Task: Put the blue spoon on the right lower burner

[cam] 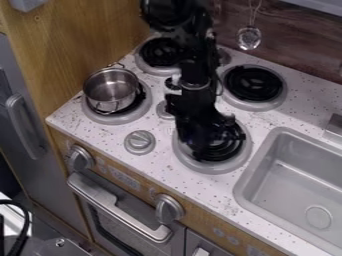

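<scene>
The black gripper [208, 138] hangs low over the right lower burner [212, 167], a dark coil in a silver ring, and covers the coil's upper left part. A faint dark blue tint shows at the gripper's lower end. I cannot tell whether that is the blue spoon, and I make out no spoon shape on the burner or the counter.
A metal pot [111, 90] stands on the left lower burner. Two more burners lie behind, one at the upper right [254, 106]. The grey sink [292, 187] is to the right. A round knob [139, 142] rises from the counter left of the gripper.
</scene>
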`<state>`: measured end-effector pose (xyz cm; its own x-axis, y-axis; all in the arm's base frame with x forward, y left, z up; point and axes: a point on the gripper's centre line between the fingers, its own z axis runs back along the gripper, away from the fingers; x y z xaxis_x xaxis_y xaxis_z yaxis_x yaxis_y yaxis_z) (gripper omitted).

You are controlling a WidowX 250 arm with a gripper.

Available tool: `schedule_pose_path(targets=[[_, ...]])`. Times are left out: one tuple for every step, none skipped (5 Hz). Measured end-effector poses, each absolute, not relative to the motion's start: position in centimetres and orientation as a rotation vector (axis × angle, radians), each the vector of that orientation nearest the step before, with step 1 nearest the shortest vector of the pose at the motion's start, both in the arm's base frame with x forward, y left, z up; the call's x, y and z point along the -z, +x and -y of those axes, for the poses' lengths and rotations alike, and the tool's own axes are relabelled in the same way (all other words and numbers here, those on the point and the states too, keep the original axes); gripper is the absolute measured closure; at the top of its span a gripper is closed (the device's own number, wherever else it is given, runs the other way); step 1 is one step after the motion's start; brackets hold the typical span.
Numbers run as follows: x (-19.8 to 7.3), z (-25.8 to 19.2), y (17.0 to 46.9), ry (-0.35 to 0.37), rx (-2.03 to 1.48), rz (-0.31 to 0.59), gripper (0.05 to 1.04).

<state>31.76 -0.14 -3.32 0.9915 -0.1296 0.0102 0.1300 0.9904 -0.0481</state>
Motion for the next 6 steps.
schedule_pose_path(targets=[[3.1, 0.7, 31.8, -0.025, 0.146, -0.009, 0.332], [2.4, 0.1, 32.2, 0.099, 0.147, -0.023, 0.098], [-1.5, 1.0, 33.4, 0.062, 0.117, 0.123, 0.087], [-3.6, 0.6, 33.5, 0.092, 0.129, 0.174, 0.087], [-3.8, 0.5, 33.6, 0.094, 0.127, 0.182, 0.087], [-3.8, 0.5, 33.6, 0.094, 0.127, 0.182, 0.087]])
